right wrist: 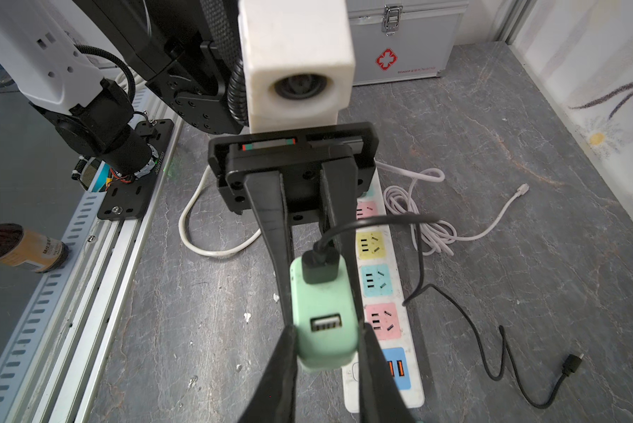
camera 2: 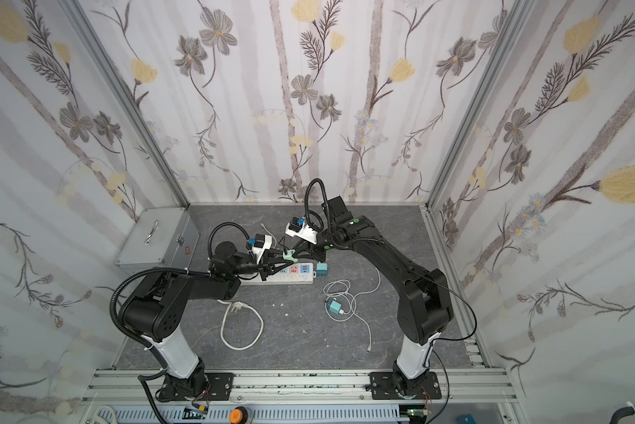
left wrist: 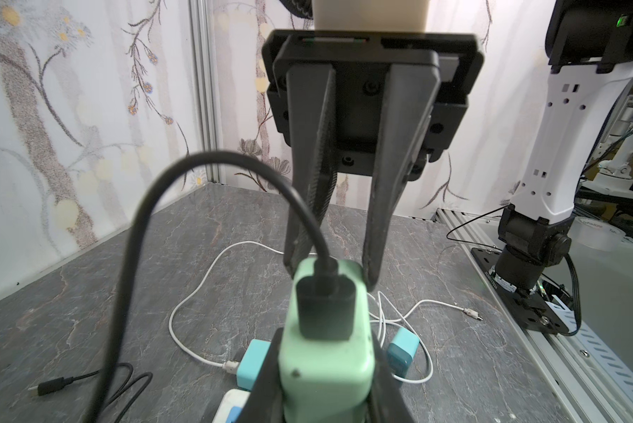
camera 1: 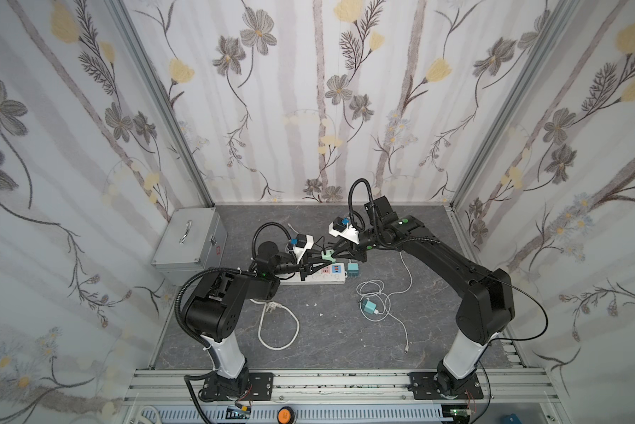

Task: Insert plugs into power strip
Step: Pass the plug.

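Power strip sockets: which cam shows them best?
Right wrist view: the power strip runs lengthwise, with yellow, teal and pink sockets plain beside the mint plug. In both top views it is small and partly hidden by the left arm. Left wrist shows only a white corner.

In a top view the left arm (camera 1: pixel 235 290) covers the left end of the power strip (camera 1: pixel 327 279), and the mint plug (camera 1: pixel 326 254) at frame centre is too small to show prongs. In the left wrist view the black cable (left wrist: pixel 132 238) is blurred, the prongs are hidden, and the strip runs off the frame edge.
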Controlling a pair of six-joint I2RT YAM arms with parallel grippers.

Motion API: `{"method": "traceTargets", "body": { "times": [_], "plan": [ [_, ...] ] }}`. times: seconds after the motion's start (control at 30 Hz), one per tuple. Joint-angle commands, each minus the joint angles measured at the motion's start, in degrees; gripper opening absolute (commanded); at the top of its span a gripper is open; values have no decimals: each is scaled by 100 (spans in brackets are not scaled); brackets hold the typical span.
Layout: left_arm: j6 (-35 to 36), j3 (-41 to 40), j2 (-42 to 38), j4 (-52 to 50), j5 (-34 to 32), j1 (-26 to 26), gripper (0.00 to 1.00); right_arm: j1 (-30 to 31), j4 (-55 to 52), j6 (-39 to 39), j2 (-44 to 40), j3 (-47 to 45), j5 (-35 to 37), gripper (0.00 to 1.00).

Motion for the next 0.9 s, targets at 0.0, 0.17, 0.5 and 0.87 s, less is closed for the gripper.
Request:
{"method": "traceTargets", "body": {
  "times": [0.0, 0.17, 0.5, 0.87],
  "plan": [
    [-34, -9, -110, 257, -169, 18, 0, 51, 25, -55, 21, -4, -265, 20],
    [677, 61, -486, -952, -128, 9, 0, 72, -393, -248, 182, 309, -67, 48],
    [1766, 167, -964, -2559, -99, -25, 0, 167, -670, -377, 372, 734, -486, 43],
    [1723, 105, -1043, -2425, -98, -25, 0, 188, -826, -423, 437, 684, -288, 35]
  ]
}}
